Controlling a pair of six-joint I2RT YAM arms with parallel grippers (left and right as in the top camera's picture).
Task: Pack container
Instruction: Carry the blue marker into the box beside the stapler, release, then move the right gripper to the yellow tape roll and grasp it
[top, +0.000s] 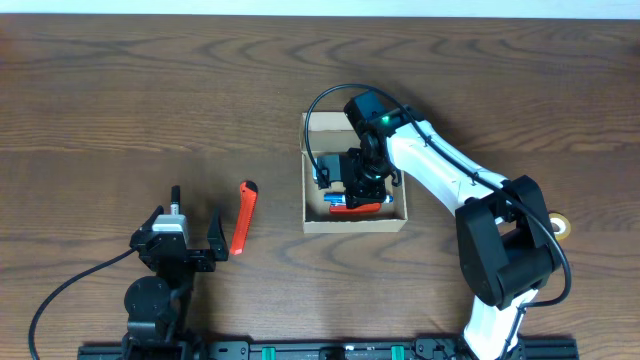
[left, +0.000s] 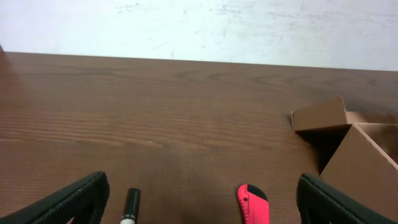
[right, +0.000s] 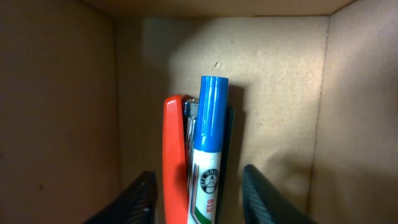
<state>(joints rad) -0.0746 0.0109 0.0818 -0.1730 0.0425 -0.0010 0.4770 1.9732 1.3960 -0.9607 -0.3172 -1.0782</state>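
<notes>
Container (top: 306, 190) sits approx mid-tabletop (top: 120, 90), a bit toward the right edge. Its top is open and its flap lid (left: 318, 114) is raised, not covering the opening.

Inside are 2 items pressed side by side:
- a blue-capped marker (right: 210, 118) w/ a white barrel
- a red stapler (right: 174, 143), touching the marker on its left in the right wrist view

Something dark sits just behind the marker (can't tell what). In the overhead view both items lie toward the container's near wall, partly hidden by the arm.

Right claw (right: 199, 177) reaches down into the container. Its 2 fingers (right: 138, 198) are spread either side of the pair w/ a gap on each side, so it grips nothing.

Left claw (top: 186, 234) is by the near edge, toward the near-left corner. It's spread wide and has hold of nothing.

2 more items lie on the tabletop outside the container:
- a red cutter (top: 242, 217), between the left claw and the container and just beside the claw's right finger
- a black pen (top: 175, 193), just beyond the left claw on the far side

A small ring-shaped thing (top: 562, 226) sits near the right edge, partly behind the right arm.
</notes>
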